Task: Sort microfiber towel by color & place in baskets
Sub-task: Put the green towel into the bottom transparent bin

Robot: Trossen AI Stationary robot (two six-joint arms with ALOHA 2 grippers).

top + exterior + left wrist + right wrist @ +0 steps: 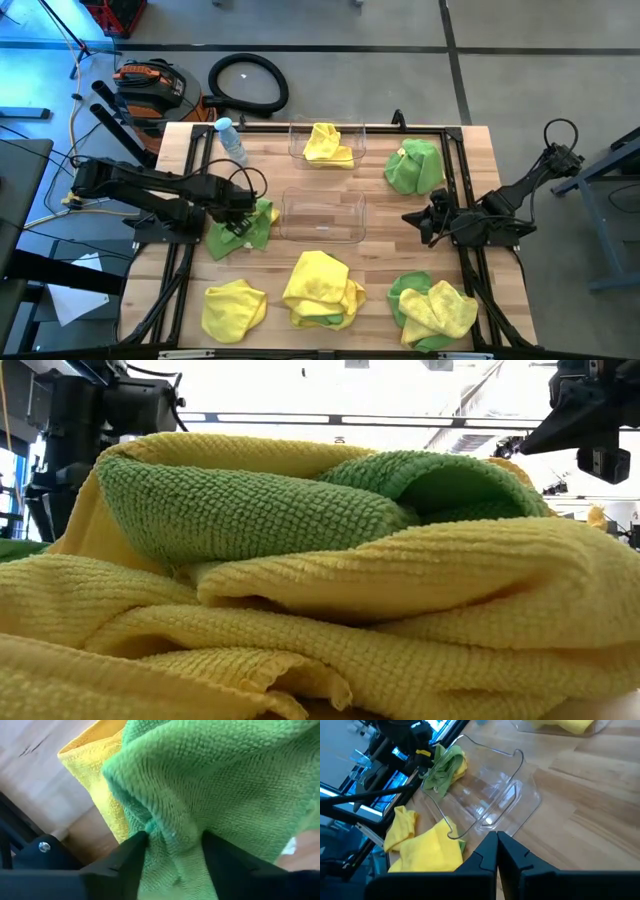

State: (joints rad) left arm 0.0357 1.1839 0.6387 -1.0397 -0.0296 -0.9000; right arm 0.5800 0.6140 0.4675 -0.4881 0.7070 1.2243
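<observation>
Because these cloths are soft, light and floppy, I judge a fold or bunched ridge to be the only sensible place to pinch; a flat patch would just slide under the fingers. My left gripper (240, 212) sits over the green towel (243, 228) at about nine o'clock on the table, fingers about half open and closing with a ridge of the pile standing between them but not clamped. A yellow corner (102, 780) peeks from under it, so I would pinch high to avoid dragging both. The empty basket (322, 216) lies just beside it toward three o'clock, its low clear wall the one edge to lift over. The far basket (328, 142) at twelve o'clock already holds a yellow towel (325, 143). More heaps lie at six, five and two o'clock. My right gripper (424, 220) waits at three o'clock, clenched on nothing, well clear of the short path. A small bottle (231, 139) stands at eleven o'clock, off the route.
</observation>
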